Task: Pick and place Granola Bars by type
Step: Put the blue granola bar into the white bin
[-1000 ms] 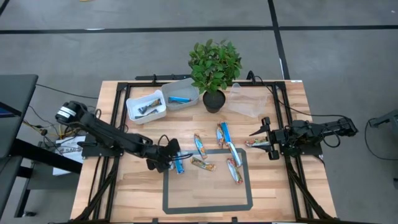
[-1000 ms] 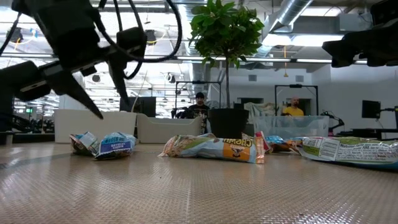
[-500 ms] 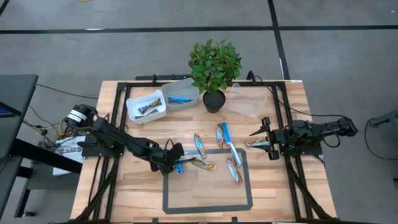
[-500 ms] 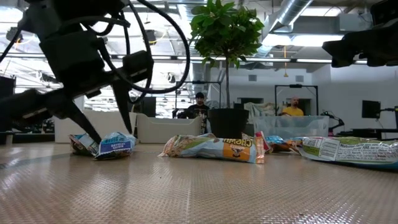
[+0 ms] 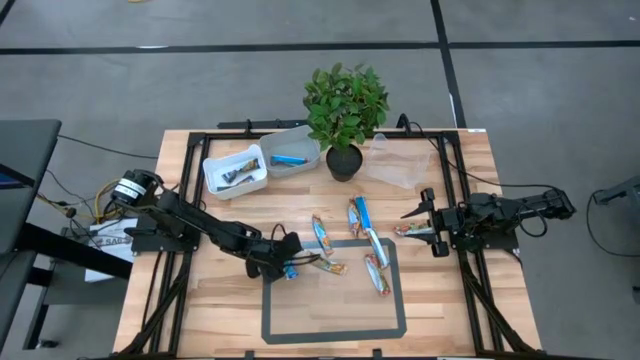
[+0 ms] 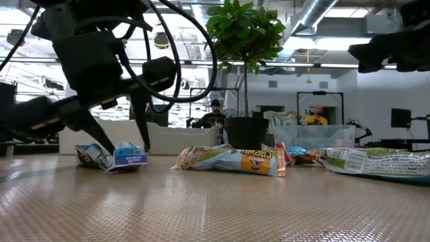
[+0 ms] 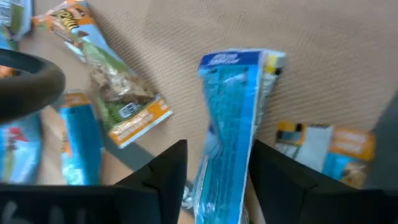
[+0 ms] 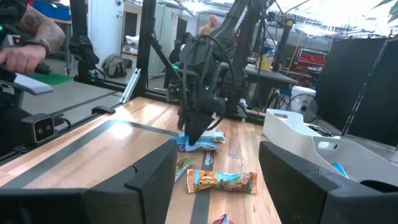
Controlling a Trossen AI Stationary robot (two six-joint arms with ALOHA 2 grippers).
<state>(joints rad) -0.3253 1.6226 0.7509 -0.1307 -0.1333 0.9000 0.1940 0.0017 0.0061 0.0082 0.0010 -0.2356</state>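
Several wrapped granola bars lie flat around the grey taped rectangle (image 5: 335, 290), blue-and-white ones and orange-brown ones. My left gripper (image 5: 285, 266) is low over a blue bar (image 5: 290, 268), open. Its fingers (image 6: 94, 134) stand on either side of that bar (image 6: 129, 156); in the left wrist view the bar (image 7: 227, 124) runs out from between them. An orange bar (image 5: 326, 264) lies just beyond it. My right gripper (image 5: 418, 225) waits open at the table's right side, beside an orange bar (image 5: 408, 229). My left gripper comes at the blue bar slanting down from the table's left, one finger on each side of the bar's near end (image 7: 217, 186). The bar lies flat on the table. I cannot tell whether the fingers touch it.
A white tub (image 5: 235, 172) holding a dark bar and a clear tub (image 5: 292, 150) holding a blue bar stand at the far left. A potted plant (image 5: 345, 115) and another clear tub (image 5: 395, 162) stand at the far edge. People show in the room behind.
My left gripper has moved toward the table's right and down, so that its open fingers now stand around the blue bar near the table top. The bars and the right arm have kept still.
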